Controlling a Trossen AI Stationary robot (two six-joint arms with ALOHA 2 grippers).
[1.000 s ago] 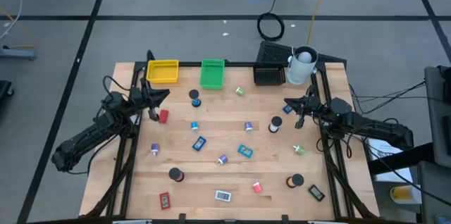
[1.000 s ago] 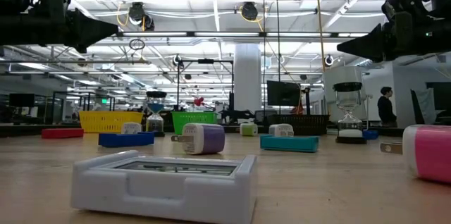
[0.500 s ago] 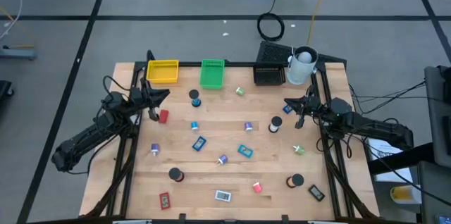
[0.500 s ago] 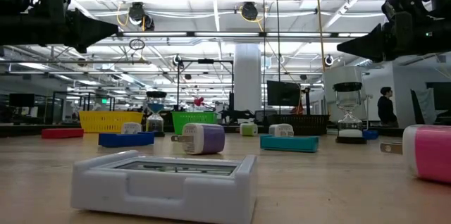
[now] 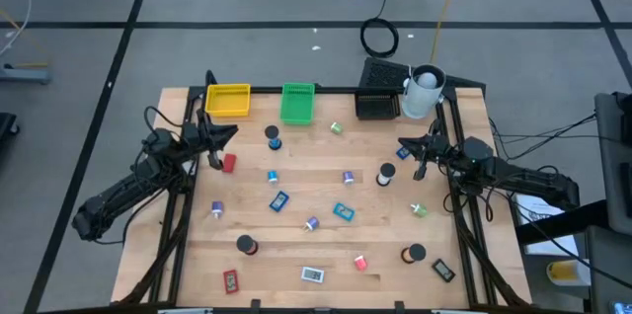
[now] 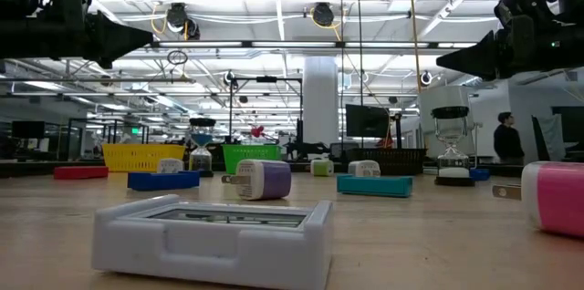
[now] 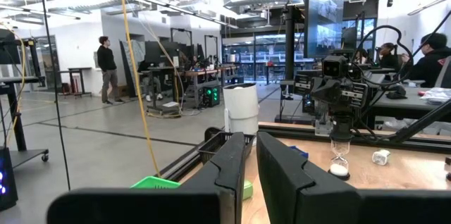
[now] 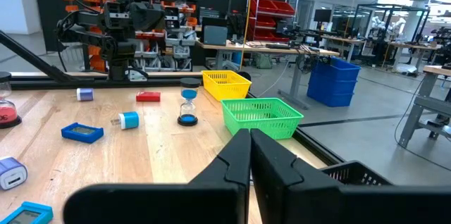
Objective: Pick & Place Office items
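Left end effector [image 5: 226, 132] is hovering above the tabletop's [image 5: 296, 240] left edge, fingers [image 7: 232, 168] standing nearly together with a thin gap, gripping nothing. Just beside it a flat red piece [image 5: 229, 163] is lying; it is looking light and rigid, best pinched across its short sides. Office items are sitting scattered over the whole wooden surface: a red hourglass [image 5: 245, 245] low on the left, a blue hourglass [image 5: 273, 137] near the trays, a blue rectangular piece [image 5: 278, 199] and a teal one [image 5: 343, 211] mid-table, a white-framed piece [image 5: 312, 274] at the near edge, another hourglass [image 5: 385, 176] toward the right. The hourglasses are likely fragile and top-heavy, so gripping them at the narrow waist is seeming safest. Along the far edge a yellow tray [image 5: 228, 100], a green tray [image 5: 297, 103] and a black tray [image 5: 376, 105] are standing in a row, a white cup [image 5: 424, 92] beside them. Right end effector [image 5: 405, 141] is waiting over the right side, fingers [image 8: 243, 155] pressed together, empty. The wood is looking smooth and level. Beyond is lying an open workshop hall with shelving, and a person is standing far off.
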